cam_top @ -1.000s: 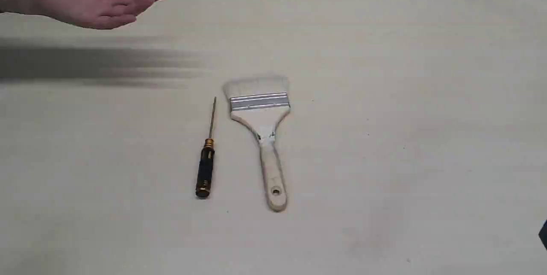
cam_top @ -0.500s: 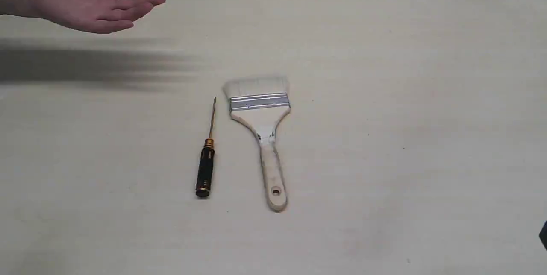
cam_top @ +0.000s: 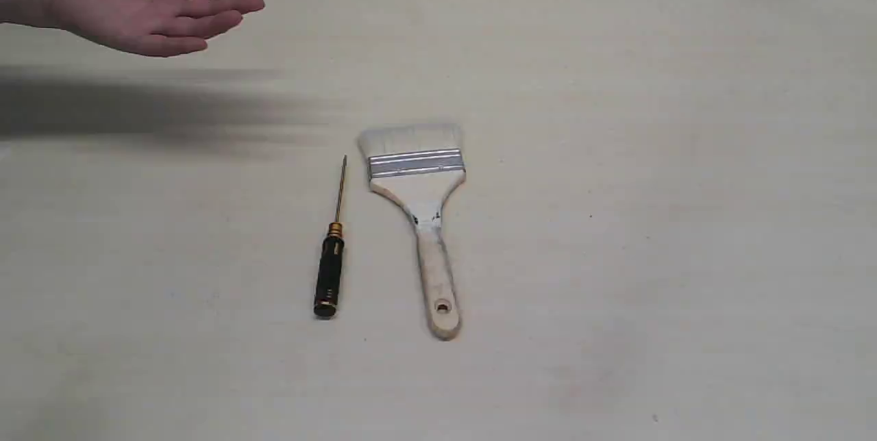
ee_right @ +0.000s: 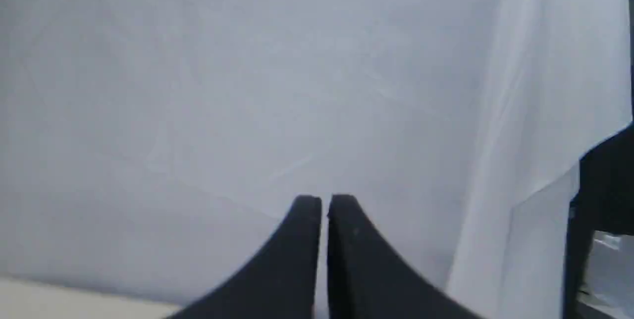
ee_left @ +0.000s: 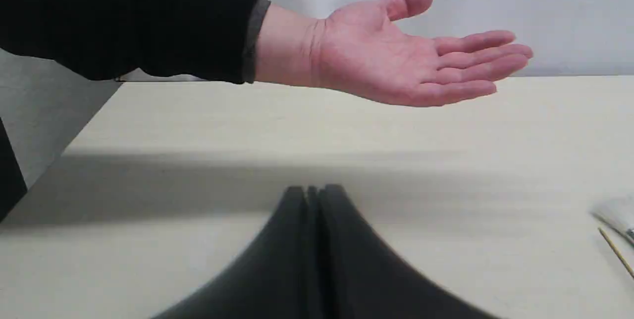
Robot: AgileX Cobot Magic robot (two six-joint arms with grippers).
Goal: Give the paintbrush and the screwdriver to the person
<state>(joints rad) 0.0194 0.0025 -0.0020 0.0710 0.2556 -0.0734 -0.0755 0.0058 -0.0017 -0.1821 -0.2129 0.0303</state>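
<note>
The paintbrush [cam_top: 418, 203] lies flat near the table's middle, bristles toward the far edge, handle hole toward the front. Just left of it, parallel, lies the screwdriver [cam_top: 330, 256], black handle nearest the front; its shaft tip [ee_left: 615, 251] and the bristles [ee_left: 616, 212] show at the edge of the left wrist view. The person's hand [cam_top: 147, 8] is held palm up over the far left of the table, and the left wrist view shows the hand [ee_left: 396, 56] with a dark sleeve. My left gripper [ee_left: 313, 191] is shut and empty. My right gripper [ee_right: 319, 201] is shut, facing a white backdrop.
The pale table [cam_top: 651, 187] carries only the two tools. A dark shadow band [cam_top: 137, 105] falls under the hand. White cloth [ee_right: 535, 111] hangs behind the table, with a dark frame [ee_right: 594, 210] at one side.
The hand has sunk slightly and settled. A dark sliver at the exterior view's right edge is gone. The tools have not moved.
</note>
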